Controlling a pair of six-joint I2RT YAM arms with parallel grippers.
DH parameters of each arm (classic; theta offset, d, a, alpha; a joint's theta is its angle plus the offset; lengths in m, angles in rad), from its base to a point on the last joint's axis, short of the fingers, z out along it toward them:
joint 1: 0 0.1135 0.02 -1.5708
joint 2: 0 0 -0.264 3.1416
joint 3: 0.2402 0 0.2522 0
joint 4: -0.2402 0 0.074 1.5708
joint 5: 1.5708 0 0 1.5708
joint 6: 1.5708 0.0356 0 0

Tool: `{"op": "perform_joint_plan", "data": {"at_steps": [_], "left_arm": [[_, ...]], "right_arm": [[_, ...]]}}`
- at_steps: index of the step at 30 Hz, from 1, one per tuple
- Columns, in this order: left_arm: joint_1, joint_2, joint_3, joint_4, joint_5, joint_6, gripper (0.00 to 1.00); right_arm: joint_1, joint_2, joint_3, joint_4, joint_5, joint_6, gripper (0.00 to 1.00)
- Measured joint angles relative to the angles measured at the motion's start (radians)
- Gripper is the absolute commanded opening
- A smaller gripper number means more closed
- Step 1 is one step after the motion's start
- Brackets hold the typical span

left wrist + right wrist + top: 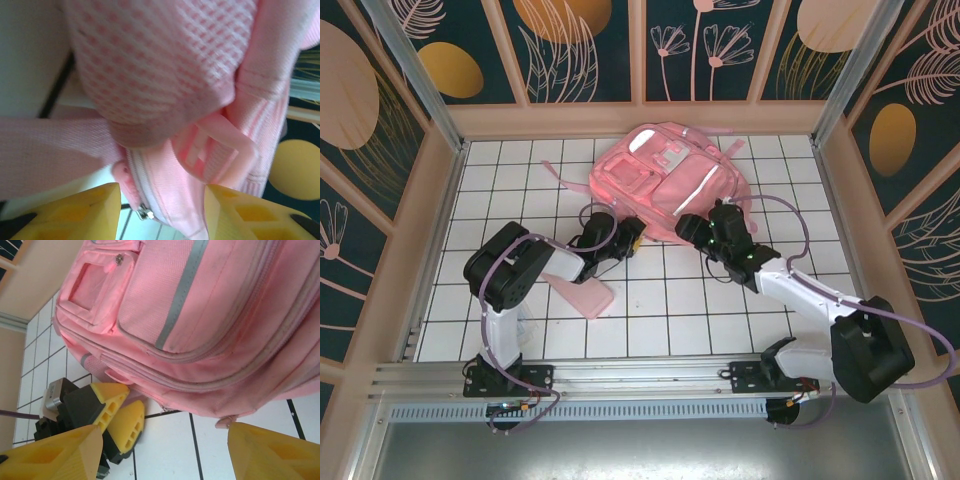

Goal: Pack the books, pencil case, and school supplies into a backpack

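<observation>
Where left claw (162,196) hovers, backpack (165,75) (pink).

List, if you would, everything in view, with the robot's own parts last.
backpack: one, pink with pale strips, far middle of the table
pencil case: one, pink, flat on the tiles, nearer than the backpack and to its left
table: one, white tiles, under everything
wall panels: several, dark with peach flowers, around the table
left gripper: one, yellow fingers, either side of the backpack's near edge
right gripper: one, yellow fingers, open at the backpack's near edge
</observation>
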Motion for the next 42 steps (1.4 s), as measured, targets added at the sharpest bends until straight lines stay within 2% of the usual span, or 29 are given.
{"op": "perform_joint_plan", "data": {"at_steps": [6,8,9,13,19,26,33,42], "left_arm": [[-0.001,0.035,0.05,-0.032,-0.052,0.0,0.44],[-0.002,0.063,0.08,-0.023,-0.058,0.001,0.4],[-0.003,0.078,0.094,-0.017,-0.061,0.001,0.35],[-0.003,0.156,0.15,0.022,-0.069,-0.008,0.0],[-0.004,0.174,0.15,0.06,-0.068,-0.016,0.0],[-0.013,0.084,0.145,0.04,-0.073,-0.018,0.0],[-0.026,0.035,0.168,0.038,-0.069,-0.05,0.0],[-0.034,0.032,0.172,0.04,-0.069,-0.071,0.0]], "right_arm": [[-0.004,0.0,-0.013,0.001,-0.001,0.0,0.67],[-0.017,-0.001,-0.013,0.001,-0.004,0.0,0.67],[-0.023,-0.002,-0.014,0.001,-0.004,0.0,0.67],[-0.033,-0.017,-0.029,0.006,-0.005,0.0,0.67],[-0.032,-0.029,-0.053,0.025,-0.028,-0.001,0.66],[0.005,-0.019,-0.062,0.039,-0.059,0.023,0.62],[0.056,0.055,-0.062,0.078,-0.071,0.021,0.59],[0.058,0.227,0.029,0.113,-0.048,-0.141,0.58]]}}
